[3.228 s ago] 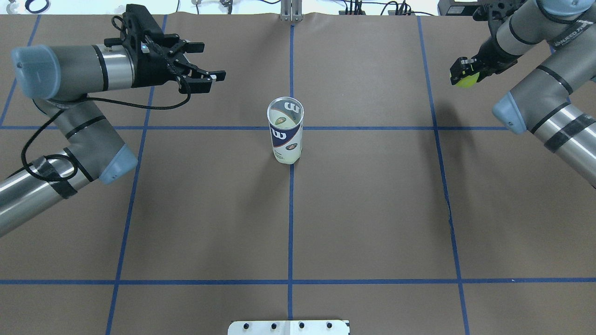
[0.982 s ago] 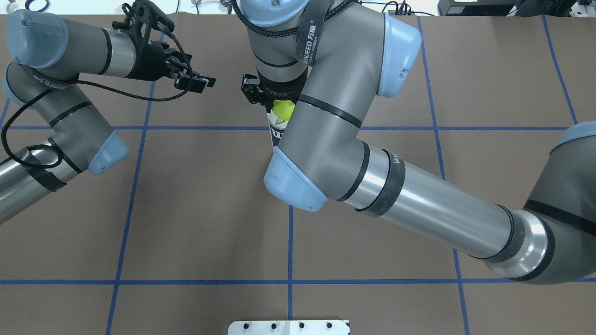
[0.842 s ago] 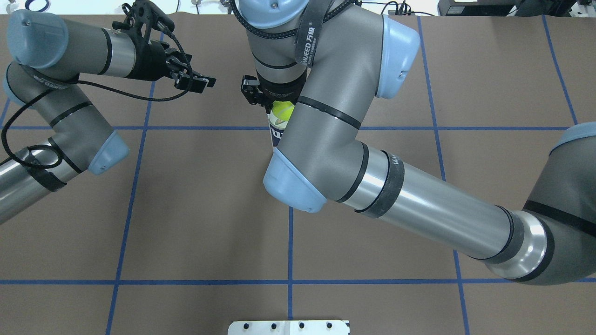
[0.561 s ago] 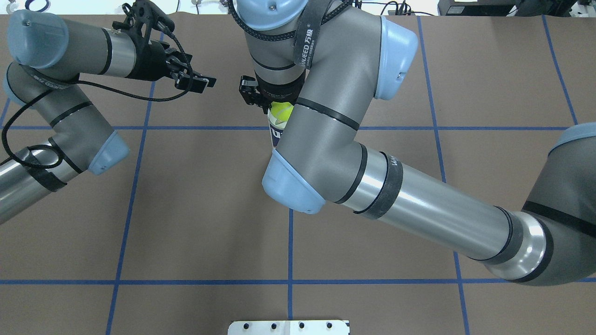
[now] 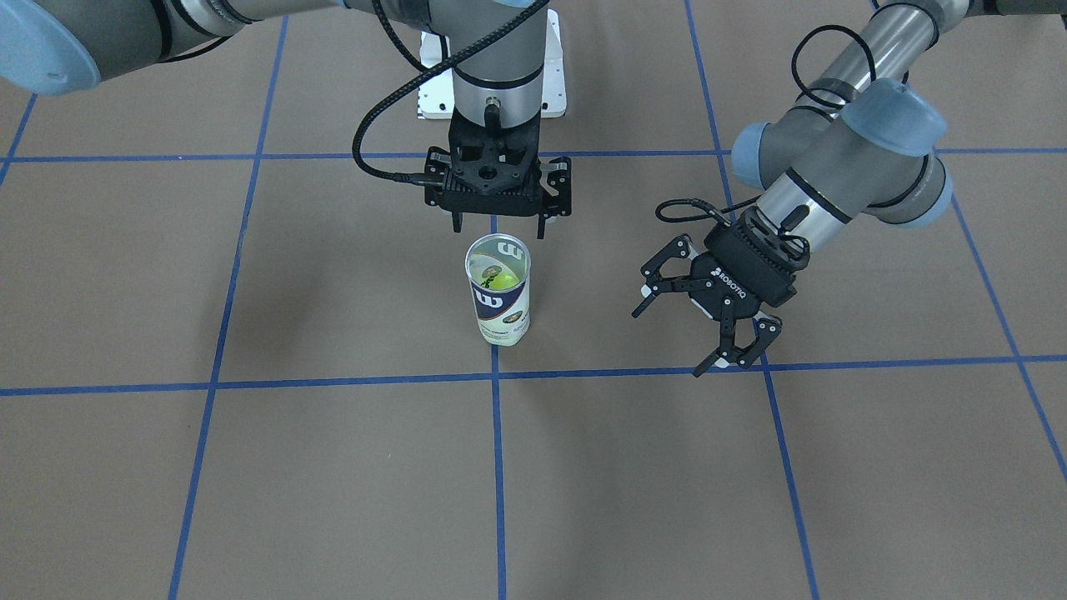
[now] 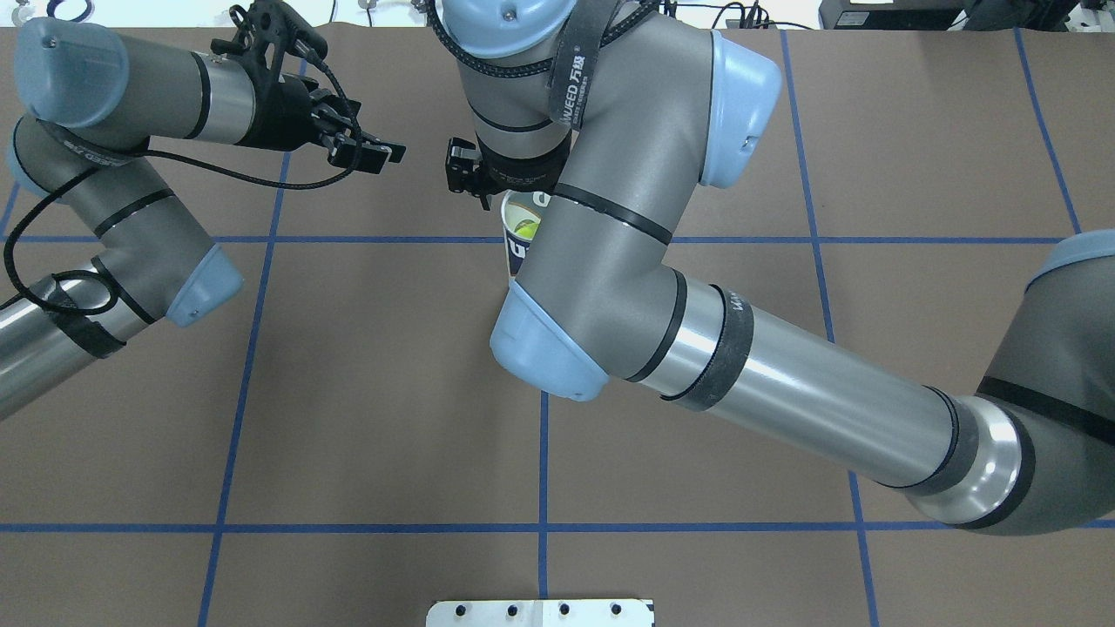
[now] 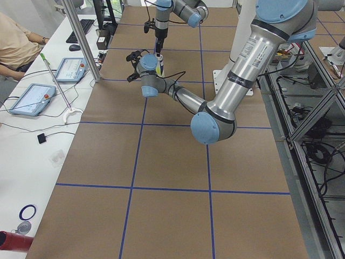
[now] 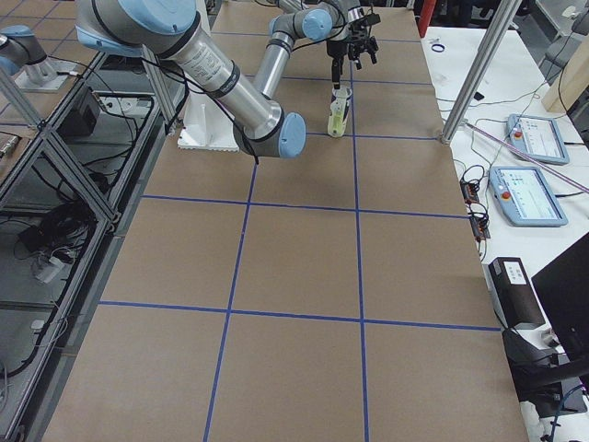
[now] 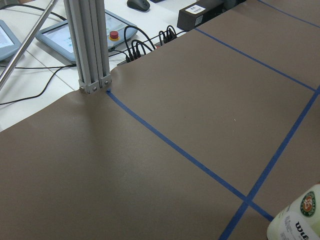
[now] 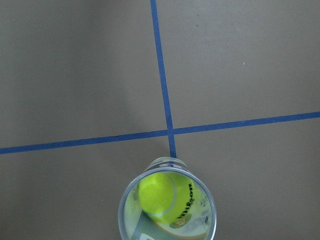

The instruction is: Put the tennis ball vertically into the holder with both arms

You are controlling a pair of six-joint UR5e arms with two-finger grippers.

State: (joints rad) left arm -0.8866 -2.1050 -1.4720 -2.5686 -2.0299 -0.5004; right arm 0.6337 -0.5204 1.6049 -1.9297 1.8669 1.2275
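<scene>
The holder (image 5: 498, 302), a clear can with a navy and white Wilson label, stands upright on the middle blue line. A yellow tennis ball (image 10: 165, 195) lies inside it, seen through the open mouth in the right wrist view and faintly in the front view (image 5: 492, 272). My right gripper (image 5: 498, 230) hangs open and empty just above the can's mouth, pointing down. My left gripper (image 5: 667, 344) is open and empty, apart from the can on its side, also in the overhead view (image 6: 388, 158). The right arm hides most of the holder (image 6: 521, 233) overhead.
The white pedestal base (image 5: 554, 83) stands behind the right gripper, also at the overhead view's bottom edge (image 6: 540, 612). An aluminium post (image 9: 92, 45) rises at the table's far edge. Blue tape lines cross the brown table. An operator sits beyond the table's far side in the left side view.
The ball was held in my right gripper at the can's mouth; now the gripper is open and the ball is down inside the can. The left arm has shifted slightly.
</scene>
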